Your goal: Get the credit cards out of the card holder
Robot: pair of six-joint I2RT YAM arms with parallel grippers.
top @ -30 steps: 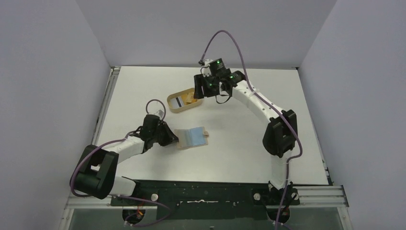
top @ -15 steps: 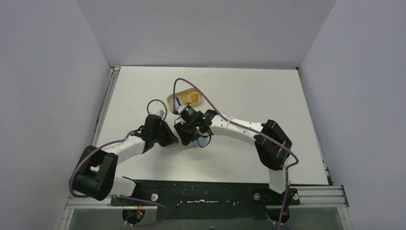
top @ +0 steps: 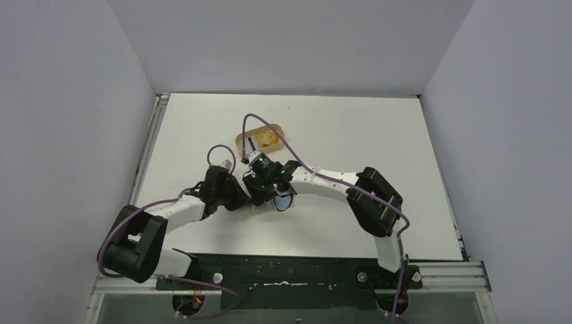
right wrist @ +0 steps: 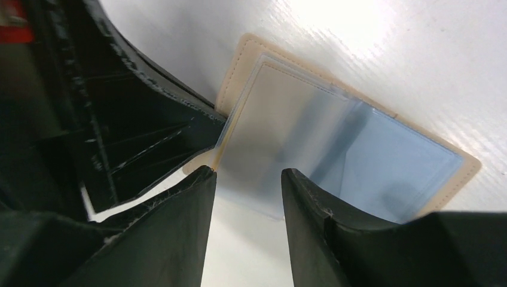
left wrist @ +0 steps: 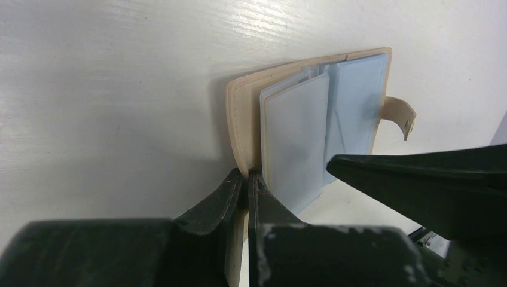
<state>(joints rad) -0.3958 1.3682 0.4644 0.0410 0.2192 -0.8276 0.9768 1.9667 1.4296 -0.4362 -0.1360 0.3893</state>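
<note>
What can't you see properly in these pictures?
Top view: the card holder is mostly hidden under the right gripper.
Both wrist views: cloudy sleeves blur how many cards are inside.
Top view: the tray's contents are too small, and a cable crosses them.
Right wrist: the card holder's near edge is hidden behind the fingers.

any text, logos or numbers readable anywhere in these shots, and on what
None can be read.
card holder: plain tan cover and clear bluish sleeves, no print visible.
card in the wooden tray: only a dark stripe shows; any print is too small to read.
</note>
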